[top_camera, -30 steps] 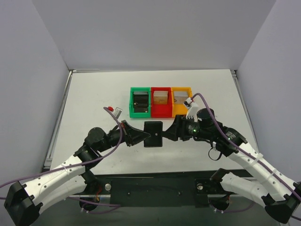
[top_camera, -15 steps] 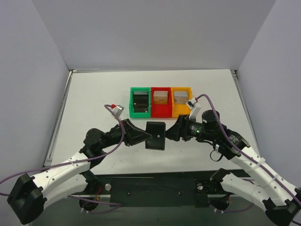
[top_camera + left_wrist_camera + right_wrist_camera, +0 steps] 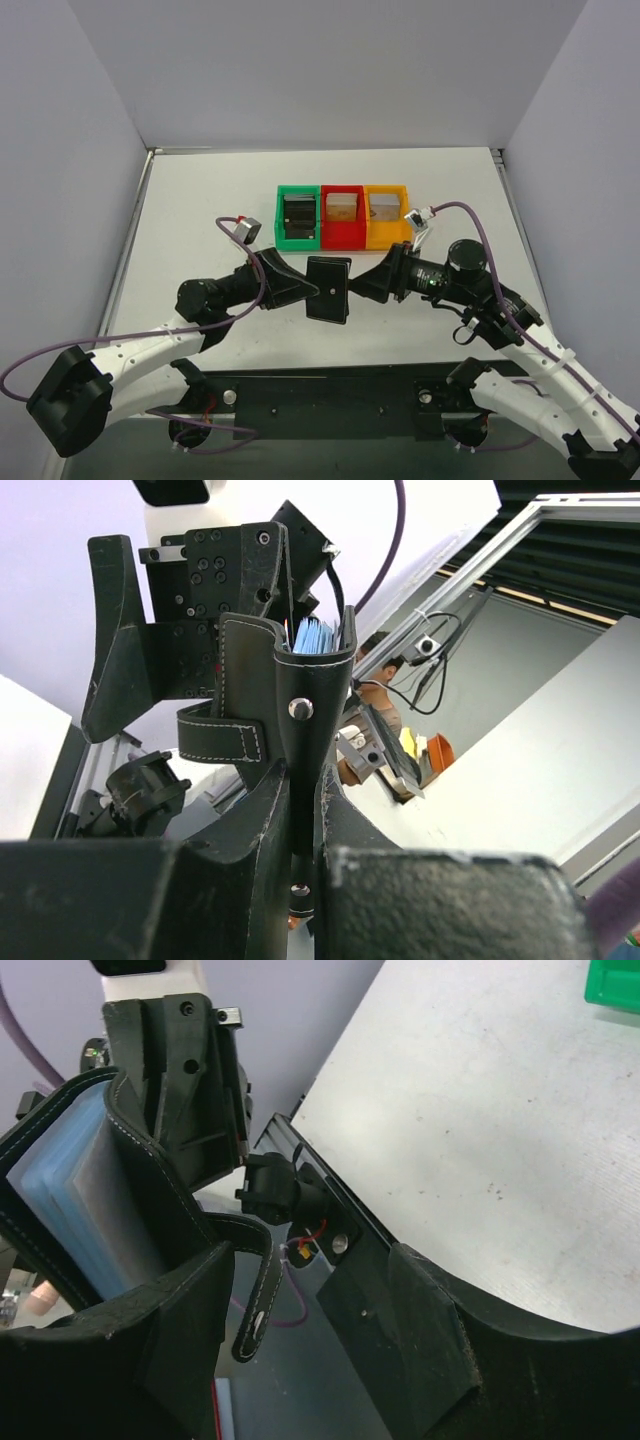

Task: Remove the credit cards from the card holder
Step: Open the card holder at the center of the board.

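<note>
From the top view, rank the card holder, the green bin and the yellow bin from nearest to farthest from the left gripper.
1. card holder: clamped in the left gripper itself, on its right side.
2. green bin: straight behind the gripper, at the left end of the bin row.
3. yellow bin: at the right end of the row.

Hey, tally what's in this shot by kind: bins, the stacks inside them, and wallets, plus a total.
Bins: 3 (green bin, red bin, yellow bin)
Stacks: 3 (black stack, tan stack, grey stack)
Card holder: 1
Total: 7
</note>
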`<state>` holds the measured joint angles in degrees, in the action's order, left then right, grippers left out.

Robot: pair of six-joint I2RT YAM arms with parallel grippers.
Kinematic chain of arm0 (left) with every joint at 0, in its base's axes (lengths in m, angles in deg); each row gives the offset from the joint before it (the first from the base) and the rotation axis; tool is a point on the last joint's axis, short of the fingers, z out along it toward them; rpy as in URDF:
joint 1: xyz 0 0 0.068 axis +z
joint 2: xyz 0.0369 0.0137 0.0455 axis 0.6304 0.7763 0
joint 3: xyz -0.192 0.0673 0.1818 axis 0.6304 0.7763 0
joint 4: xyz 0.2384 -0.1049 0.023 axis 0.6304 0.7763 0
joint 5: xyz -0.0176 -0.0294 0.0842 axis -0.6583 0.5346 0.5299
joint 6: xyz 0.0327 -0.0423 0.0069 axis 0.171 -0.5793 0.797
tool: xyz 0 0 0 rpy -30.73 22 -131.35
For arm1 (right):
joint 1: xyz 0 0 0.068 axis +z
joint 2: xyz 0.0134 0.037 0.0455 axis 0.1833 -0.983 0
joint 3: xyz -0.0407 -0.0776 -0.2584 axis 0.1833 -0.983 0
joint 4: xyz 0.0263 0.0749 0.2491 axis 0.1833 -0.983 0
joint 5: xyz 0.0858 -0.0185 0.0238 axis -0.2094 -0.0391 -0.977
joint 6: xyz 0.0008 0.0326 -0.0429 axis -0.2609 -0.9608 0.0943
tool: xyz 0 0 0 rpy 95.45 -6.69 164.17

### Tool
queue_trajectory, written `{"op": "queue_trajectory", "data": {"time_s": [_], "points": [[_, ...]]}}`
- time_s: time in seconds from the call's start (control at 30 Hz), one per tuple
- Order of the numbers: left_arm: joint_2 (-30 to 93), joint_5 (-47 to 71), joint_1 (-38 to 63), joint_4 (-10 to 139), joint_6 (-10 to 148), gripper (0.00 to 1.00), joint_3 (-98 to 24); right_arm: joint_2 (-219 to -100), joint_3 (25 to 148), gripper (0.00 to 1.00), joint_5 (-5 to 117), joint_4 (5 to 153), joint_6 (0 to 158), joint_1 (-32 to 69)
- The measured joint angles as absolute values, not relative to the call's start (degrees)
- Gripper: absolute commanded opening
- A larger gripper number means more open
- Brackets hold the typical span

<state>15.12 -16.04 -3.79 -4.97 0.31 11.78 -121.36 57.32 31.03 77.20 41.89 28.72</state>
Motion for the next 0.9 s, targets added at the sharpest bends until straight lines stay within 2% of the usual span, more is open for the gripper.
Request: {"op": "queue_trajectory", "data": {"time_s": [0.43, 0.9], "points": [[16.37, -16.87, -2.83, -5.94, -0.25, 0.0, 11.78, -118.16, 57.32, 0.6, 26.6, 83.78, 37.61, 28.79], [17.35, -17.44, -2.61, -4.8, -0.41, 0.0, 11.78, -119.67, 57.23, 0.54, 24.91, 86.69, 35.92, 28.88]]}}
